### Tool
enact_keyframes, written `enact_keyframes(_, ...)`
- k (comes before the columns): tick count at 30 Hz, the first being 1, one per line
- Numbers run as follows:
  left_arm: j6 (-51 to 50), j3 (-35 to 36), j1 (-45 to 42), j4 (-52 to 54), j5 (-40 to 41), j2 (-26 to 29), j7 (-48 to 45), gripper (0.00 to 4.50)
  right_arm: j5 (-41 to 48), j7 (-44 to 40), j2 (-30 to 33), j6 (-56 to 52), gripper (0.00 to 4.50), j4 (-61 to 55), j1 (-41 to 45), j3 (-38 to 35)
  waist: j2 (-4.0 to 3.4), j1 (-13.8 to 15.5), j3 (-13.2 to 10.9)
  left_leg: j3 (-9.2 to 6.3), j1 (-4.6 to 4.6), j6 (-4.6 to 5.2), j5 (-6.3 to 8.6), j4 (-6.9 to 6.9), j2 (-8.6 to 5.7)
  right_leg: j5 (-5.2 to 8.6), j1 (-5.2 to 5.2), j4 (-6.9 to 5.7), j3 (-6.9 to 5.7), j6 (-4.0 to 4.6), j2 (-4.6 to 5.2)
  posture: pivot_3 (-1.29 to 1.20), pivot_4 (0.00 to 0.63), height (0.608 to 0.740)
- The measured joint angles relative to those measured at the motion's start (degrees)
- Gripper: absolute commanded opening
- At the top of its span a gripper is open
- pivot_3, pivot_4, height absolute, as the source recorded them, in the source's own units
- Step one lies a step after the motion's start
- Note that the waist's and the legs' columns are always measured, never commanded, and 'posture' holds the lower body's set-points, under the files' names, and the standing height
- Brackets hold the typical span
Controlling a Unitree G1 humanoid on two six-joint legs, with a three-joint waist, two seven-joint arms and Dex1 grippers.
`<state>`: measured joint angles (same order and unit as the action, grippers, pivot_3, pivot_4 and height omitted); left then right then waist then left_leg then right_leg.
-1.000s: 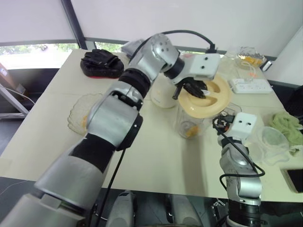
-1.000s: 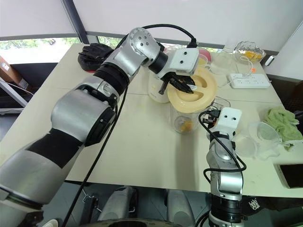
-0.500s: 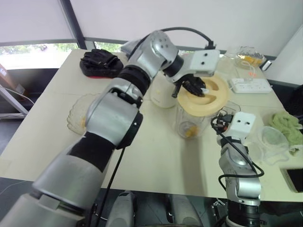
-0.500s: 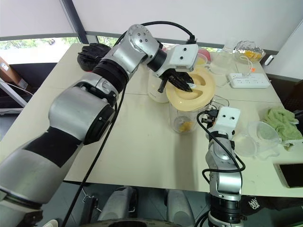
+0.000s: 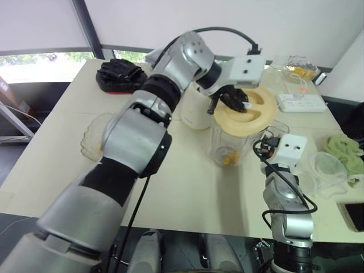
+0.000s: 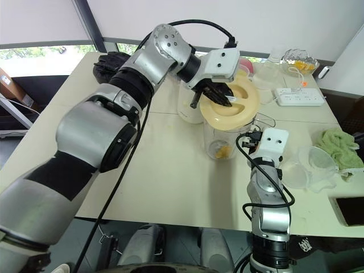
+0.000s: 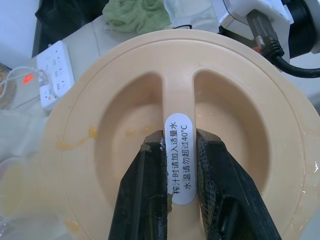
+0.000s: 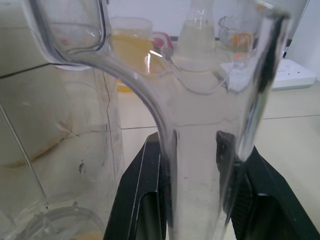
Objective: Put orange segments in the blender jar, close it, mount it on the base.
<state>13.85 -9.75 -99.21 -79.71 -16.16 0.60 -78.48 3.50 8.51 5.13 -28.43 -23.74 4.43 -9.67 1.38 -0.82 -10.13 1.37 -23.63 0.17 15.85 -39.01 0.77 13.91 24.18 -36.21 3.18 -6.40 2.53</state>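
The left gripper [image 7: 179, 142] is closed narrowly on the middle ridge of the round cream plastic lid [image 7: 250, 100]. It holds the lid tilted over the mouth of the clear plastic blender jar [image 5: 226, 145] — seated or not, I cannot tell. The right gripper [image 8: 191, 150] grips the jar by its transparent handle [image 8: 190, 95], fingers tight on both sides. Orange segments [image 5: 228, 158] lie at the jar's bottom — the jar stands on the pale table [image 5: 187, 187].

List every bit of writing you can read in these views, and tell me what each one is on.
"榨汁时请加入适量水" and "水温请勿超过40°C": two lines on the white sticker on the grip ridge of the cream lid, which the left end effector pinches.
Blender jar and power strip: nothing legible; any marks are too small to read.
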Motion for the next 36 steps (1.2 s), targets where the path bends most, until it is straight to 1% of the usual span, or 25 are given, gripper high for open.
enact_keyframes(8, -0.2, 0.2, -0.1, -0.1, 0.0, 0.1, 0.1, 0.23, -0.1, 0.0, -0.1, 0.1, 1.05, 0.0, 0.0, 0.0, 0.0, 0.0, 0.0, 0.0, 0.0, 0.0, 0.0, 0.0, 0.0, 0.0, 0.0, 0.0, 0.0, 0.0, 0.0, 0.0, 0.15, 0.74)
enact_keyframes(14, -1.1, 2.3, -0.3, -0.1, 0.5, 0.2, 0.1, 0.23, -0.1, 0.0, -0.1, 0.2, 1.05, 0.0, 0.1, 0.2, 0.0, 0.0, 0.0, 0.0, 0.0, 0.0, 0.0, 0.0, 0.0, 0.0, 0.01, 0.0, 0.0, 0.0, 0.0, 0.0, 0.15, 0.74)
enact_keyframes(19, -1.0, 3.7, -2.3, 0.0, 0.6, 0.7, 3.5, 0.23, -0.2, -2.4, 0.0, 0.3, 1.05, -0.1, 0.0, 2.7, -0.01, -0.3, 0.0, 0.0, -0.02, 0.0, 0.0, 0.01, 0.01, -0.01, 0.05, -0.01, 0.0, -0.01, -0.01, 0.0, 0.15, 0.74)
enact_keyframes(27, -1.1, 3.7, -2.4, 0.0, 0.0, 0.6, 4.9, 0.23, -0.3, -3.2, 0.0, 0.3, 1.05, -0.1, 0.0, 2.8, -0.01, -0.2, 0.0, 0.02, -0.03, 0.0, 0.0, 0.01, 0.0, -0.01, 0.06, -0.02, 0.0, -0.02, -0.01, 0.0, 0.15, 0.74)
enact_keyframes(33, -2.2, 3.6, -2.4, 0.0, -0.2, 0.6, -0.2, 0.23, -0.5, -3.2, -0.3, 0.8, 1.05, -0.1, -0.4, 2.8, -0.02, -0.2, 0.0, 0.02, -0.03, 0.0, 0.0, 0.01, 0.01, -0.01, 0.07, -0.03, 0.0, -0.02, -0.02, 0.0, 0.15, 0.74)
enact_keyframes(36, -2.2, 2.3, -2.2, 0.0, -0.9, 0.9, -2.5, 0.23, -0.5, -3.3, -0.3, 1.2, 1.05, -0.1, -0.7, 2.9, -0.02, -0.2, 0.0, 0.02, -0.03, 0.0, 0.0, 0.01, 0.01, -0.01, 0.07, -0.03, 0.01, -0.02, -0.02, 0.0, 0.15, 0.74)
